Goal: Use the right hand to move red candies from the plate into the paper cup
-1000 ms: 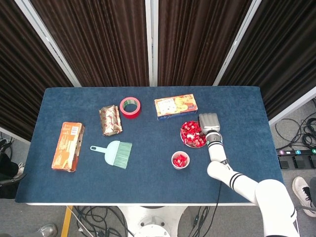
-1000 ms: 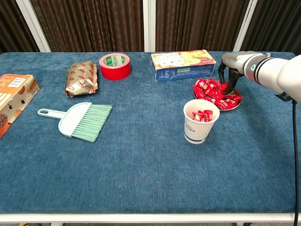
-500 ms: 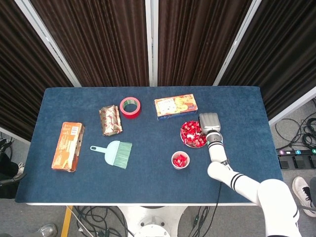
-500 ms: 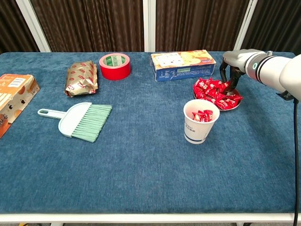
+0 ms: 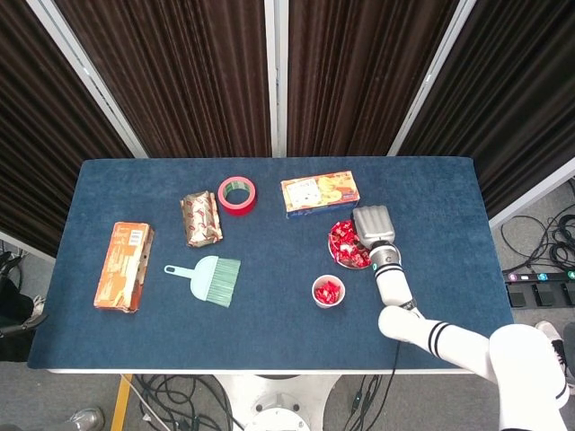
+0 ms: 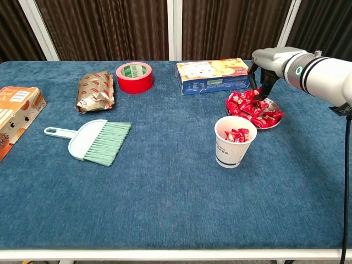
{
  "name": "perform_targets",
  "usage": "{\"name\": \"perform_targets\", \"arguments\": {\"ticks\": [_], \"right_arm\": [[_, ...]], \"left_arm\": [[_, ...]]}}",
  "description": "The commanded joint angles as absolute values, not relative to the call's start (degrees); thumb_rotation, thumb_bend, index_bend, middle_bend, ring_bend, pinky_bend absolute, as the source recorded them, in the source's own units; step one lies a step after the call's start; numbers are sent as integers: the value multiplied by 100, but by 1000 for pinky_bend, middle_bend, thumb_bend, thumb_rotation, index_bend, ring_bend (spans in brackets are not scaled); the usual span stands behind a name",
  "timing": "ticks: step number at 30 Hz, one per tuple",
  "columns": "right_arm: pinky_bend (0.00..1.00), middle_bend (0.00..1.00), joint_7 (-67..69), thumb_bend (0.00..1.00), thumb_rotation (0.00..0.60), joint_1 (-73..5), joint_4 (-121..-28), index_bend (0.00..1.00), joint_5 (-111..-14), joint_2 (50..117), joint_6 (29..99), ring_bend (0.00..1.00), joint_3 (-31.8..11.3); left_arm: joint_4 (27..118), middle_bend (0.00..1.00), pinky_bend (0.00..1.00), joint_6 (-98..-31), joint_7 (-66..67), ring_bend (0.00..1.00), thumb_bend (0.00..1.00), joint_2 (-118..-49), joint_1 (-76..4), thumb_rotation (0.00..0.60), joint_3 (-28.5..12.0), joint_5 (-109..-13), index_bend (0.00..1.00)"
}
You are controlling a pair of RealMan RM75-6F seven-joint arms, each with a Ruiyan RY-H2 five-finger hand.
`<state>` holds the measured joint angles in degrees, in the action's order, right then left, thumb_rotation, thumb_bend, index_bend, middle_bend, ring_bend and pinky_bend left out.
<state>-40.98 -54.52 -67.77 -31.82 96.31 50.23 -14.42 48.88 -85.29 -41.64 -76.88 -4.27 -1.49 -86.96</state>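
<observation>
red candies [image 6: 250, 107], white paper cup [image 6: 234, 144], blue table [image 6: 165, 181]

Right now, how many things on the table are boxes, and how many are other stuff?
Boxes: 2 (orange box, blue-edged box)
Foil packet: 1
Red tape roll: 1
Green dustpan brush: 1
Candy plate: 1
Paper cup: 1
Total: 7

A matt, napped blue cloth [image 6: 165, 192] covers the table; on it the paper cup [image 6: 234, 147] looks smooth and white, and just beyond the cup the red candies [image 6: 250, 107] sit in glossy, crinkled wrappers on a shiny metal plate [image 6: 276, 120]. Left of the cup lie a smooth pale-green plastic dustpan brush [image 6: 91, 140], a glossy red tape roll [image 6: 134, 77] and a crinkled foil packet [image 6: 95, 90]. The right hand [image 6: 268, 60] has a satin grey metal-look shell.
</observation>
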Motion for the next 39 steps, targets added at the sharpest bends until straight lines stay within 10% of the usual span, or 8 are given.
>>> {"name": "perform_targets", "arguments": {"ticks": [1, 14, 39], "right_arm": [[945, 1000, -4185, 220, 600, -5310, -7782, 632, -3576, 9182, 5594, 1000, -1370], [945, 1000, -4262, 220, 600, -4793, -10382, 632, -4842, 8315, 6588, 1000, -790], [945, 1000, -4103, 63, 600, -4692, -10392, 591, -5143, 8454, 6376, 1000, -557]], "left_arm": [[4918, 137, 191, -8551, -4129, 54, 92, -7674, -423, 437, -162, -8688, 144], [5226, 137, 191, -8704, -3849, 54, 92, -7517, -375, 439, -220, -8664, 144], [5287, 136, 191, -8678, -3828, 54, 91, -7496, -339, 440, -240, -8620, 144]]}}
